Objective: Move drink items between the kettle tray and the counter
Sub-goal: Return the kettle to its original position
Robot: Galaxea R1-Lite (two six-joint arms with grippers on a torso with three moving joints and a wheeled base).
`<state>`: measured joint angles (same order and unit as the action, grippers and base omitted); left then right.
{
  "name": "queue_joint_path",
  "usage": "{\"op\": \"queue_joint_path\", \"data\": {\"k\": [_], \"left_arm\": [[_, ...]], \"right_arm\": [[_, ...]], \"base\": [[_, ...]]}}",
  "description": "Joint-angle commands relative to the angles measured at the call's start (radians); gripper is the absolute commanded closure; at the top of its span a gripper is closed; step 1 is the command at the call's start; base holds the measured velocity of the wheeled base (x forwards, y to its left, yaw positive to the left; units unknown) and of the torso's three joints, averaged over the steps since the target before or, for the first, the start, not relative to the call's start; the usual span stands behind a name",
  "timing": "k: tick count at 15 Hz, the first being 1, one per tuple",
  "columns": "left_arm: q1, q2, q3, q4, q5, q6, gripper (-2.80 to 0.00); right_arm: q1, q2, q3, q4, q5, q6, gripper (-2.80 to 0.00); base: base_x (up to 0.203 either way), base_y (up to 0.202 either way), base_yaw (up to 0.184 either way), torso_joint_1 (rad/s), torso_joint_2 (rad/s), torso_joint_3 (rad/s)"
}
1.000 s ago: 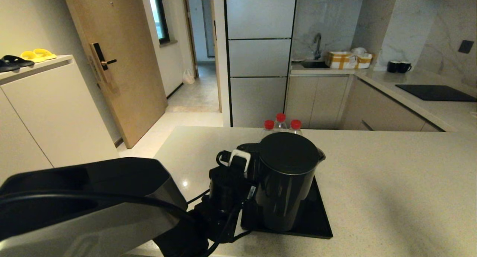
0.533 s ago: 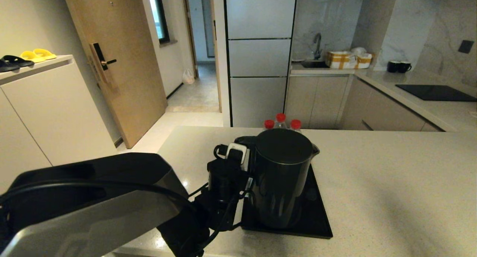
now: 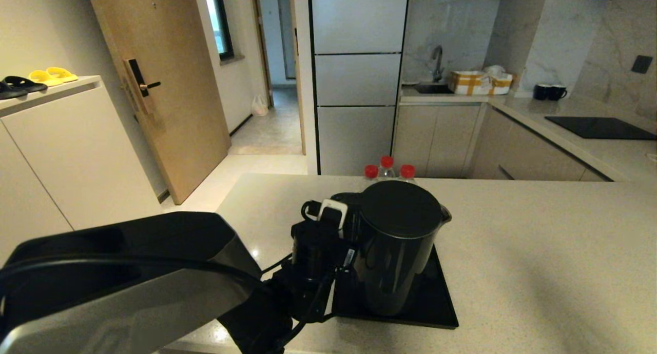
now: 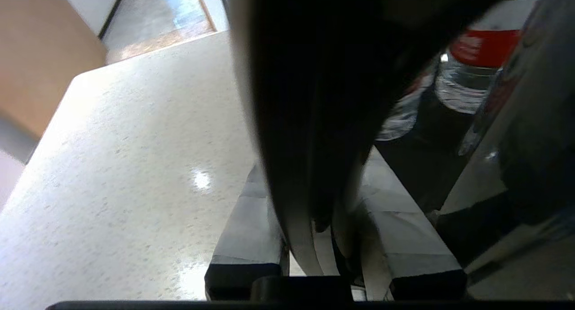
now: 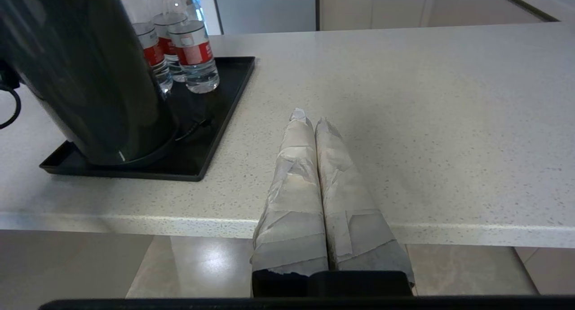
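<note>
The tall glossy black kettle point(image 3: 398, 251) stands over the near part of the black kettle tray point(image 3: 442, 298) on the speckled beige counter point(image 3: 544, 251). My left gripper point(image 3: 340, 224) is at the kettle's left side, shut on its loop handle point(image 4: 314, 103), which runs between the taped fingers point(image 4: 249, 224). In the right wrist view the kettle point(image 5: 85, 76) leans slightly over the round base disc point(image 5: 173, 137); whether it rests on it I cannot tell. My right gripper point(image 5: 311, 119) is shut and empty, at the counter's front edge to the right of the tray point(image 5: 224, 103).
Three red-capped water bottles point(image 5: 193, 54) stand on the far end of the tray, close behind the kettle, their caps point(image 3: 386, 162) showing above it in the head view. A black cooktop panel point(image 3: 598, 127) and two dark mugs point(image 3: 548, 91) lie far back right.
The kettle and my left gripper shifted left half a second ago, then swung back right, ending slightly right of where they began. The grip on the handle holds.
</note>
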<state>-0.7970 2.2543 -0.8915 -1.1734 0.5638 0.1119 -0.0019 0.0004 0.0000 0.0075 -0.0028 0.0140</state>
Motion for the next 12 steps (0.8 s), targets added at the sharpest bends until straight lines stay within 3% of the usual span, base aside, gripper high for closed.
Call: {"op": "queue_joint_path", "data": {"k": [1, 7, 12], "left_arm": [[-0.005, -0.004, -0.022, 0.015, 0.004, 0.000, 0.00], [0.005, 0.047, -0.072, 0.062, -0.004, 0.000, 0.00], [0.038, 0.053, -0.115, 0.169, -0.011, -0.016, 0.00]], "right_arm": [[-0.001, 0.000, 0.000, 0.000, 0.000, 0.000, 0.00], [0.000, 0.001, 0.000, 0.000, 0.000, 0.000, 0.00], [-0.001, 0.000, 0.000, 0.000, 0.000, 0.000, 0.00]], "base": [[0.000, 0.000, 0.000, 0.000, 0.00, 0.000], [0.000, 0.000, 0.000, 0.000, 0.00, 0.000], [0.000, 0.000, 0.000, 0.000, 0.00, 0.000]]}}
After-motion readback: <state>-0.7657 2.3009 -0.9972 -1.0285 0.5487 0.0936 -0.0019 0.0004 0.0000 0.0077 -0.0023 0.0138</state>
